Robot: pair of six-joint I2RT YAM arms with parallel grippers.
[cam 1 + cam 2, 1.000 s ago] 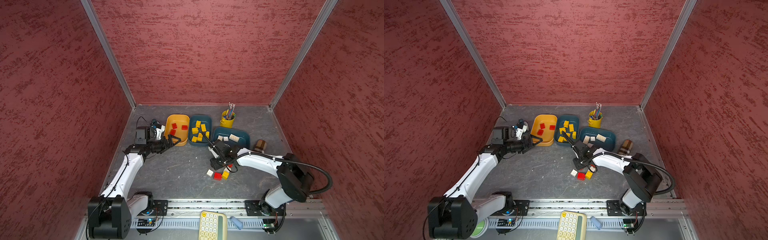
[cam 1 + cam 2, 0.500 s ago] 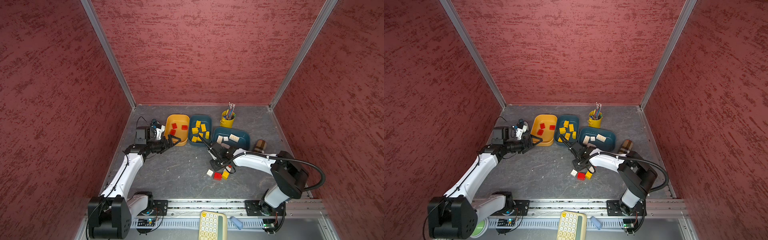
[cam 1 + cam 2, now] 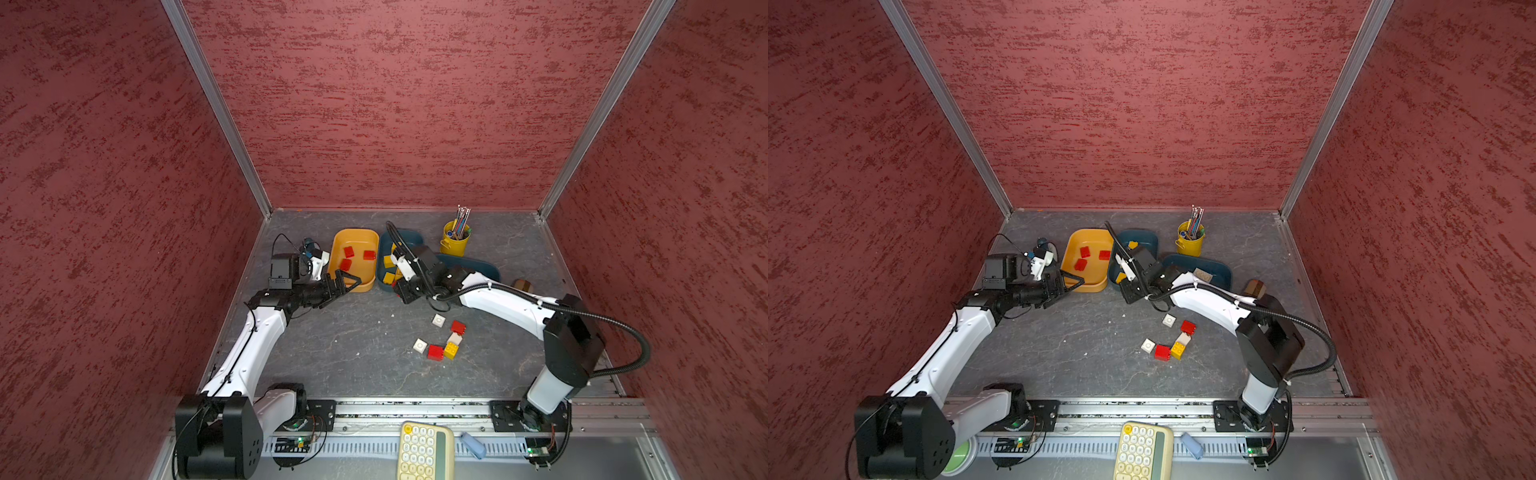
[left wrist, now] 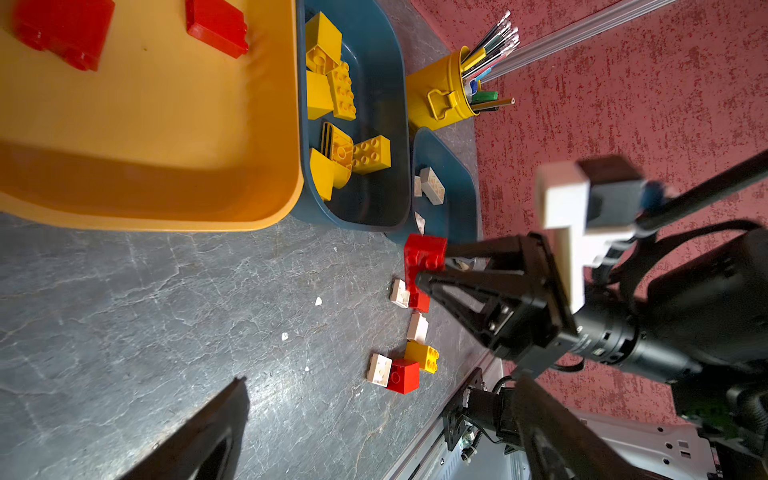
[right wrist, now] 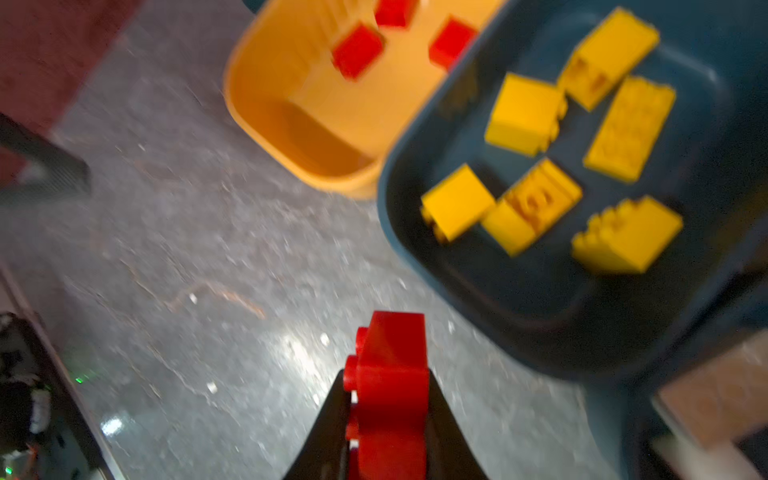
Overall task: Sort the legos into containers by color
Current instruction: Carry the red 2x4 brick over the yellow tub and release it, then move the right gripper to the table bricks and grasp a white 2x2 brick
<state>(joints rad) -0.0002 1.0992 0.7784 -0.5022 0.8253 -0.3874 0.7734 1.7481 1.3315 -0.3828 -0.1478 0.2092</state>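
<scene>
**A:** Which claw has a brick?

**B:** The right claw (image 4: 432,264). It is clamped on a red brick (image 4: 424,251), with one finger on each side. The right wrist view is blurred, but it shows the same brick pinched between the fingers.

**A:** Where is that brick?

**B:** It is held up off the table (image 3: 353,332), just short of the near end of the middle tub (image 4: 386,83). It is not over any tub.

**A:** And the left claw?

**B:** The left claw (image 3: 349,277) is spread wide and holds nothing. It sits just before the near wall of the orange tub (image 3: 357,239), and in both top views its fingers overlap that rim.

**A:** What is in the tubs?

**B:** The orange tub holds three red pieces (image 3: 348,251). The middle tub, which is teal, holds about six yellow bricks (image 4: 332,83). The third tub (image 3: 1221,270), also teal, holds at least two white bricks (image 4: 432,185). The right arm hides much of it in the top views.

**A:** What is loose on the table?

**B:** Six loose bricks (image 3: 458,327) lie in a small cluster near the right arm, well apart from the tubs. Three are white, two are red and one is yellow. The yellow one touches a red one.
</scene>
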